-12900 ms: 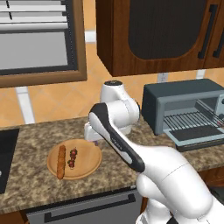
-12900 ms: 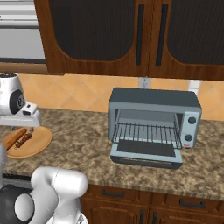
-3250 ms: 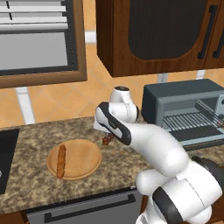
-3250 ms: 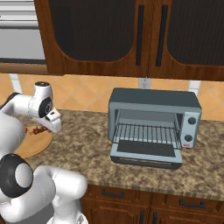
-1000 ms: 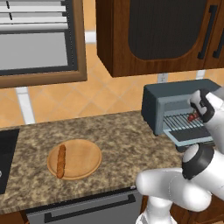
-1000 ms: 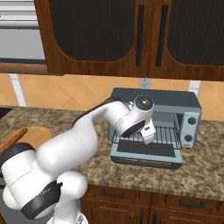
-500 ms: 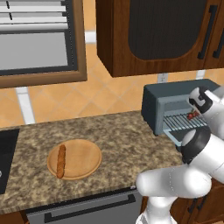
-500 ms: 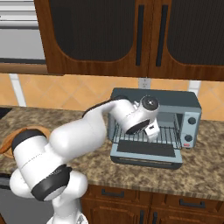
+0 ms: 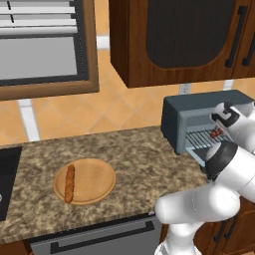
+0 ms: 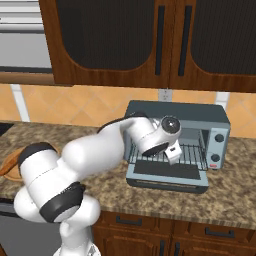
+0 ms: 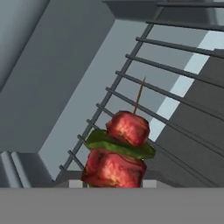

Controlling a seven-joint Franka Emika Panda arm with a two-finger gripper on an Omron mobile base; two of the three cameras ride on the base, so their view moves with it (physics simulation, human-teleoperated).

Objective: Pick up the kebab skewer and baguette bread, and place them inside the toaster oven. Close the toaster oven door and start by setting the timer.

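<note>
My gripper is shut on the kebab skewer, a stick with red chunks and a green slice. It holds the skewer inside the open mouth of the grey-blue toaster oven, just above the wire rack. In the hand view the kebab skewer points across the rack's bars toward the oven's side wall. From the right base view the gripper hangs in the oven opening. The toaster oven door lies dropped open and flat. The baguette bread lies on the left side of a round wooden plate.
The oven's control strip with knobs is on its right side. Dark wooden cabinets hang above the oven. A black cooktop edge lies left of the plate. Speckled counter stretches between plate and oven.
The hand has eased the skewer slightly deeper into the oven opening and the arm's elbow has shifted. The baguette and plate have not moved.
</note>
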